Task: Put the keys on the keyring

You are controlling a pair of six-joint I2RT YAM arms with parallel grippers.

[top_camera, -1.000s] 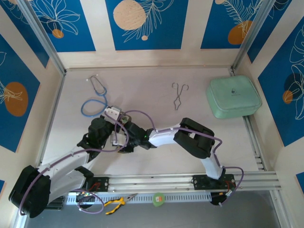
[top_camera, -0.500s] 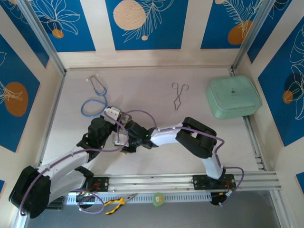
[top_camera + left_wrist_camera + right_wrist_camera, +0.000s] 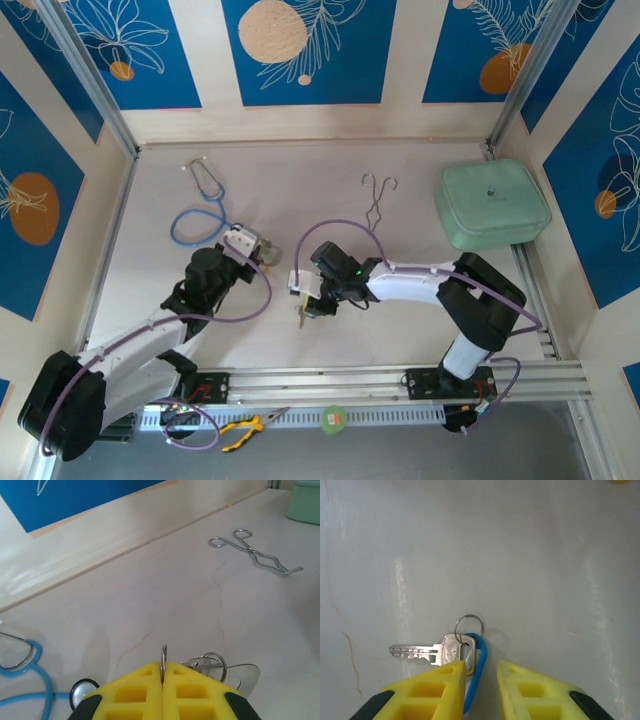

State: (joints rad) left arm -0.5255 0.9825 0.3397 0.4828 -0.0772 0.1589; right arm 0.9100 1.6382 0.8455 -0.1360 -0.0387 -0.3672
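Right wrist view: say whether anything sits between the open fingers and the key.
Nothing visible does. The right gripper stands open just above the key, whose head and blue loop lie at one fingertip, flat on the bare table.

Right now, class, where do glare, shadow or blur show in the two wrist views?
Left wrist view: thin silver keyring and scissor-like metal forceps both sharp; pale sheen on the white wall. Right wrist view: vertical glare streaks on the table; silver blue-headed key crisp, casting a faint shadow.
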